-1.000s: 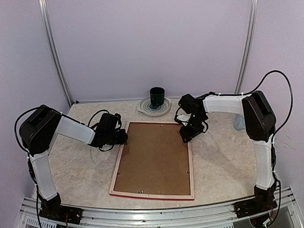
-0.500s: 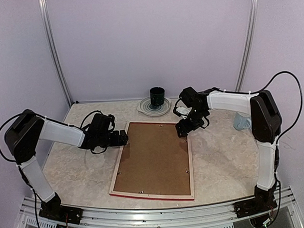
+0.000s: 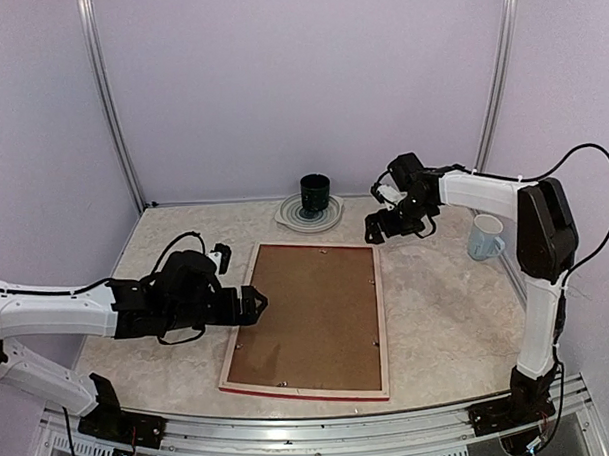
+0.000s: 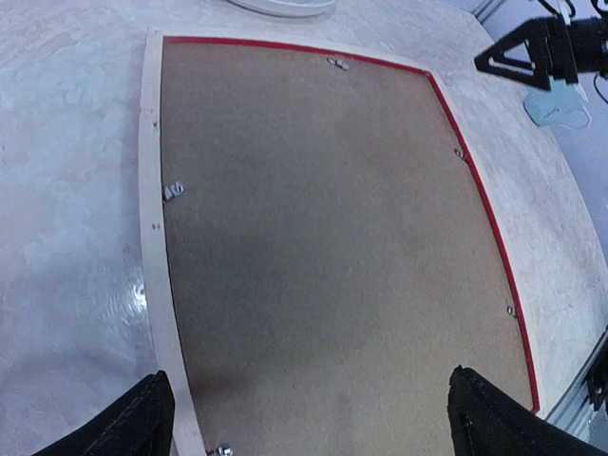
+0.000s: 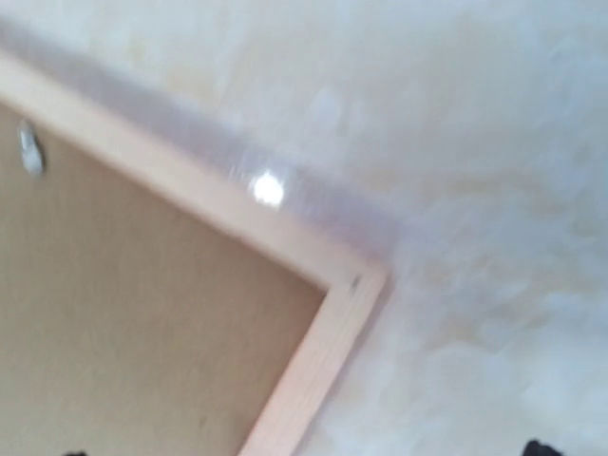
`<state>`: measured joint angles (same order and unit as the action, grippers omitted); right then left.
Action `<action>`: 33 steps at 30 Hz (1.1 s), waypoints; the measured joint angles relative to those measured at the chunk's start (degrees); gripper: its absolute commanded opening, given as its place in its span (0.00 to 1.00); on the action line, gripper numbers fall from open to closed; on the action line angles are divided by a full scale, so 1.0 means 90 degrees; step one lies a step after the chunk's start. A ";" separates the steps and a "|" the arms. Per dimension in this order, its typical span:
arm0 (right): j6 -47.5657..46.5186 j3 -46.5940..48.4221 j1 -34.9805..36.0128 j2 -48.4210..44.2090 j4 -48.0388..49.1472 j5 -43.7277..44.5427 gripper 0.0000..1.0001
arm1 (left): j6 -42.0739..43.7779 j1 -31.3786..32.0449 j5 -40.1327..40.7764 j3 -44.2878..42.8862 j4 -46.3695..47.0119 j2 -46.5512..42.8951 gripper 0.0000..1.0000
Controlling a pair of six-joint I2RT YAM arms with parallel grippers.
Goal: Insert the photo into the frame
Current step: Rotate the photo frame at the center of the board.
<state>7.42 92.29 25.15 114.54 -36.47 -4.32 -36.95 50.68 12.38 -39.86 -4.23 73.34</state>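
Red frame [image 3: 380,330], grippers [image 3: 257,306] [image 3: 374,230] newly clear

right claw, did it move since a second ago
Yes. The right claw drew away from the frame's far right corner, going back and right toward the pale mug.

The frame [image 5: 313,361] is blurred in the right wrist view (front face down); the photo seems hidden
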 measured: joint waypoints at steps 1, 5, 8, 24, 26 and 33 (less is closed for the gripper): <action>0.0029 0.0053 -0.0063 0.0005 0.0041 -0.0075 0.99 | -0.0160 0.0253 0.0024 0.0114 -0.0209 -0.0180 0.99; 0.0114 0.0646 -0.0267 0.0211 0.0177 -0.0408 0.99 | -0.0801 0.1141 0.0158 0.0355 -0.1039 -0.0646 0.99; 0.0136 0.1460 -0.0316 0.0685 0.0265 -0.0624 0.98 | -0.1229 0.1824 0.0119 0.0381 -0.1581 -0.0930 0.99; 0.0090 0.2132 -0.0316 0.1894 0.0250 -0.1256 0.97 | -0.2210 0.3529 -0.1224 0.0525 -0.2414 -0.1134 0.99; 0.0063 0.2132 -0.0316 0.1894 0.0279 -0.1355 0.96 | -0.2225 0.3509 -0.1280 0.0585 -0.2416 -0.1013 0.99; -0.0083 0.2093 -0.0316 0.1909 0.0398 -0.1642 0.96 | -0.2232 0.3223 -0.1146 0.0782 -0.2254 -0.0459 0.99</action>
<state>6.68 111.13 22.31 131.72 -32.88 -19.09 -57.04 79.68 2.07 -32.82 -24.51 69.21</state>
